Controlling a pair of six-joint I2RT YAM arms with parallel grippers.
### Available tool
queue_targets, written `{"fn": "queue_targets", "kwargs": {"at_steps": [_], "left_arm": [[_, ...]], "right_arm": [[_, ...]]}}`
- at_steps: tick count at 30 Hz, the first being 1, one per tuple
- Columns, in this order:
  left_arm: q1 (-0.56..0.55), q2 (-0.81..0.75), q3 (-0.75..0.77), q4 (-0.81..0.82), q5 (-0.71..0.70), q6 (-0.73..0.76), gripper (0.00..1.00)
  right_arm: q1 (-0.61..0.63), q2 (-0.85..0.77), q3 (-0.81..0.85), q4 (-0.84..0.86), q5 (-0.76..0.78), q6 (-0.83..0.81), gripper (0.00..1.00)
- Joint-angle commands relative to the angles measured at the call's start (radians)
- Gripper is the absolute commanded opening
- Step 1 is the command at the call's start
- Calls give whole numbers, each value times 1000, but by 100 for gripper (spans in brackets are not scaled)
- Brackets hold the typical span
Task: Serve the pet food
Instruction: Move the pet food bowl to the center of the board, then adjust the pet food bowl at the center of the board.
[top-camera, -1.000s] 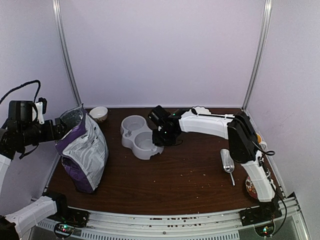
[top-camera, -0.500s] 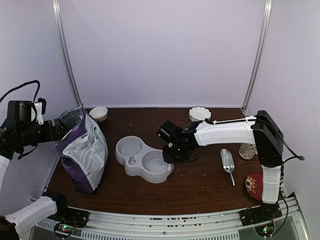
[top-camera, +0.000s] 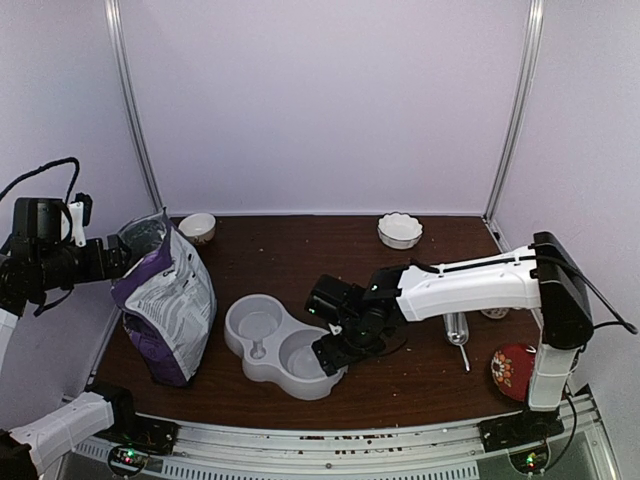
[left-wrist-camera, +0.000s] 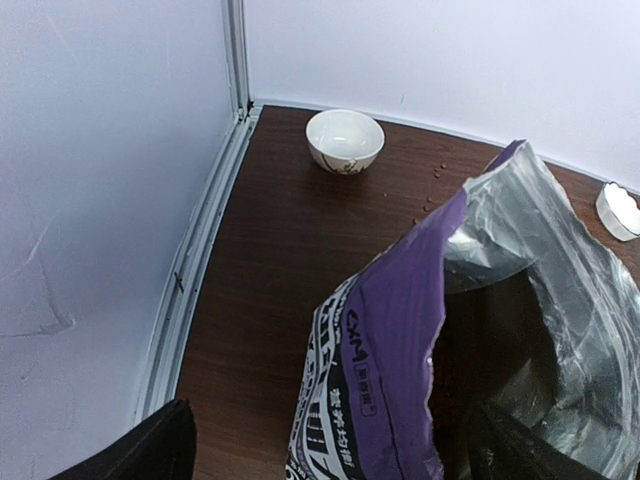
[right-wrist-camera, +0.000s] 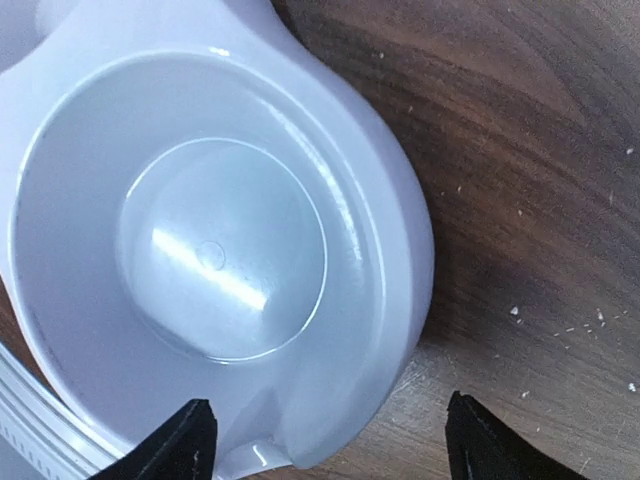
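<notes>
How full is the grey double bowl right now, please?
Empty: from above both compartments of the double bowl show bare grey bottoms, and the right wrist view shows one with nothing inside.

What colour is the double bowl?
The double bowl is plain pale grey, no pattern; clearest in the right wrist view.

Quick tally: one purple bag (top-camera: 165, 300), one grey double bowl (top-camera: 270, 345) with two wells, one metal scoop (top-camera: 456, 330). Two small dishes at the back, a cream one (top-camera: 197, 227) and a white scalloped one (top-camera: 399, 230). One red round thing (top-camera: 510, 368) far right. Two arms, left (top-camera: 50, 265) and right (top-camera: 470, 280). Loose kibble (left-wrist-camera: 438, 172) on the table (top-camera: 400, 385), too tiny to count.
</notes>
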Motion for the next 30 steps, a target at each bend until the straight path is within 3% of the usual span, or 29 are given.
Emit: {"fn": "queue_targets", "kwargs": {"at_steps": [1, 11, 20, 30], "left_arm": [[6, 9, 35, 8, 12, 20, 97], [6, 13, 27, 7, 39, 34, 98], [6, 14, 27, 5, 54, 30, 98], [5, 9, 32, 1, 56, 29, 98]], "right_arm": [[-11, 2, 114, -130, 33, -245, 87], [-44, 103, 251, -127, -56, -620, 85], [-88, 201, 337, -92, -20, -641, 76], [-110, 282, 392, -62, -7, -651, 50]]}}
